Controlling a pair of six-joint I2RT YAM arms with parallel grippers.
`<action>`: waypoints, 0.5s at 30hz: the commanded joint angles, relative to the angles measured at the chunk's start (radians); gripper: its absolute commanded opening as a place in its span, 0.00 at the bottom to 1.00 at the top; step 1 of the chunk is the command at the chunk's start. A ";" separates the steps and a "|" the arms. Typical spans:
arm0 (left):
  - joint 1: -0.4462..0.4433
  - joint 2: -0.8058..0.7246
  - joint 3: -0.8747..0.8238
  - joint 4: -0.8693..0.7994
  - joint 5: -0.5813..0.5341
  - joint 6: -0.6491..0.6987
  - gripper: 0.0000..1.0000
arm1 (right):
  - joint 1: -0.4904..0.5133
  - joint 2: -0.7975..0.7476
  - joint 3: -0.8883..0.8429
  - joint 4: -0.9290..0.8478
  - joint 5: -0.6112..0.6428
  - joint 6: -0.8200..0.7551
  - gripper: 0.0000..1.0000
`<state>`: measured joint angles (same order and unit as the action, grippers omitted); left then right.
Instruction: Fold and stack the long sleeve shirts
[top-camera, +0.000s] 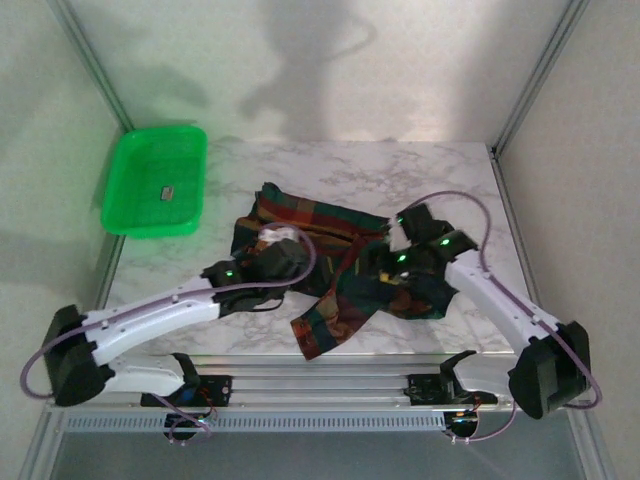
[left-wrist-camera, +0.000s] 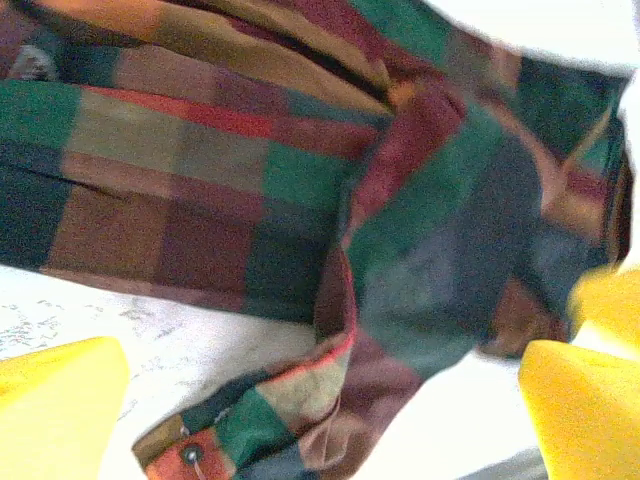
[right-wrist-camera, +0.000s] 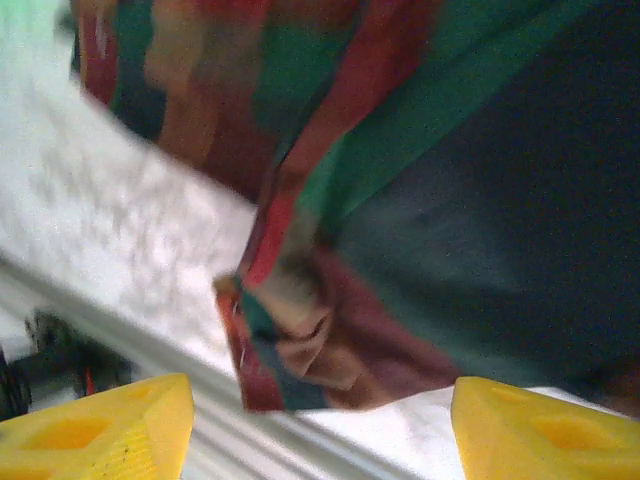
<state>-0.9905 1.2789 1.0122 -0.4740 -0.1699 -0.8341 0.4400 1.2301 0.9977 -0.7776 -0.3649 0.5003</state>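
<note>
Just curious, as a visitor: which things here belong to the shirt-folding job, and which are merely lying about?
For the job: plaid shirt, left gripper, right gripper.
Lying about: green tray, small dark thing inside it.

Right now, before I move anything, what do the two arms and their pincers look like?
The left arm and right arm have white curved shells with black joints and black base blocks. A thin purple cable loops along each. Small green lights glow near the wrists. The left pincer and right pincer have bright yellow, wedge-shaped fingers.
</note>
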 joint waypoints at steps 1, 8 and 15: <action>-0.099 0.134 0.134 -0.151 -0.015 0.269 1.00 | -0.140 -0.017 0.067 -0.228 0.101 -0.032 0.74; -0.151 0.290 0.222 -0.348 0.144 0.535 0.90 | -0.361 0.001 0.073 -0.261 -0.018 -0.121 0.78; -0.174 0.380 0.200 -0.396 0.257 0.606 0.78 | -0.385 -0.036 0.031 -0.257 -0.061 -0.138 0.79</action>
<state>-1.1431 1.6211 1.2118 -0.7898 0.0105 -0.3096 0.0612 1.2274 1.0546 -0.9985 -0.3775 0.3912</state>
